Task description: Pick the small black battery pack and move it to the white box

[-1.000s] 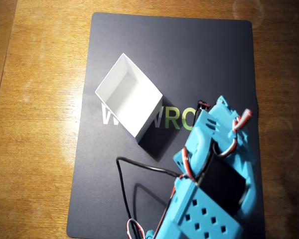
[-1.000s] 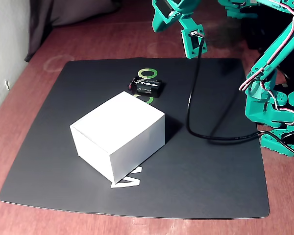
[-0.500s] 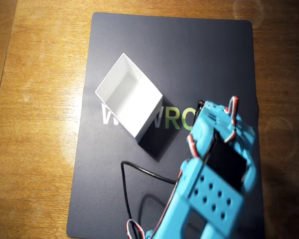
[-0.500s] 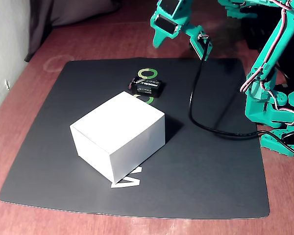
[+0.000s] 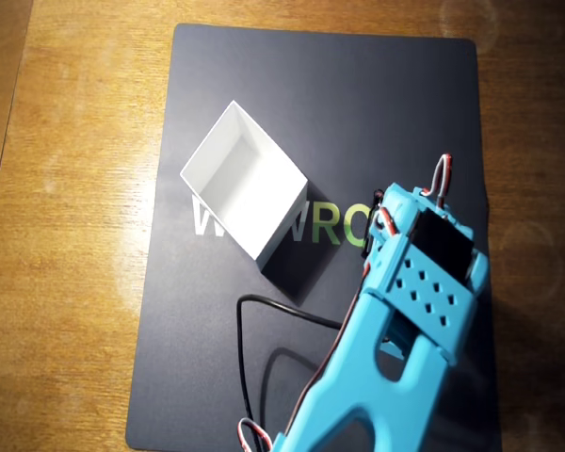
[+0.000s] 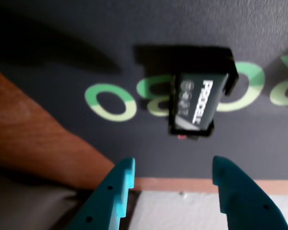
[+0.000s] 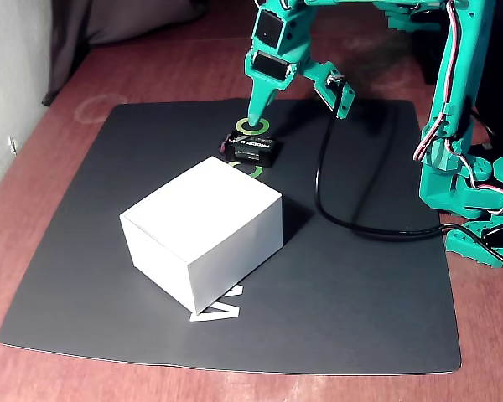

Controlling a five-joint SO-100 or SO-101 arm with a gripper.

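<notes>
One white box (image 5: pixel 242 179) sits hollow, battery pack (image 6: pixel 198 104) outside it beneath the spread, unloaded hand (image 6: pixel 173 182)

Wooden bench (image 5: pixel 75 235), warmly lit, under a dark mat (image 7: pixel 360 293) printed with green and white lettering; pale wall (image 7: pixel 8 84) at left in the fixed view.

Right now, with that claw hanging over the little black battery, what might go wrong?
The open gripper sits above and off to one side of the battery pack in the wrist view, so a straight descent may clip it or nudge it rather than straddle it. The pack lies close beside the white box; a push could slide it against the wall. The black cable trailing from the arm across the mat might drag or snag.
</notes>
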